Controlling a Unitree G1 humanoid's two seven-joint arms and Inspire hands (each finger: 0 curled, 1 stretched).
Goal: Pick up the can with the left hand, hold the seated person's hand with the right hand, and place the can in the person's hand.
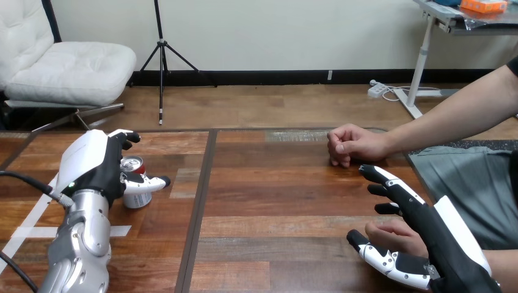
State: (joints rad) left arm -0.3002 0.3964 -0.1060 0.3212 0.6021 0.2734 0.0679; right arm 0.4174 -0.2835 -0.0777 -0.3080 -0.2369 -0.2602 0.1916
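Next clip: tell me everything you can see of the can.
The can looks metal, red near its silver lid and pale lower down. It stands upright on the wooden table at the left. The left robot hand encloses it, thumb across its front, covering part of its side.

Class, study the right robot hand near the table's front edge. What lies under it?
The person's nearer hand lies under the right robot hand, between its thumb and straight fingers. Only part of the person's hand shows; the rest, with the wrist, is covered by the robot hand.
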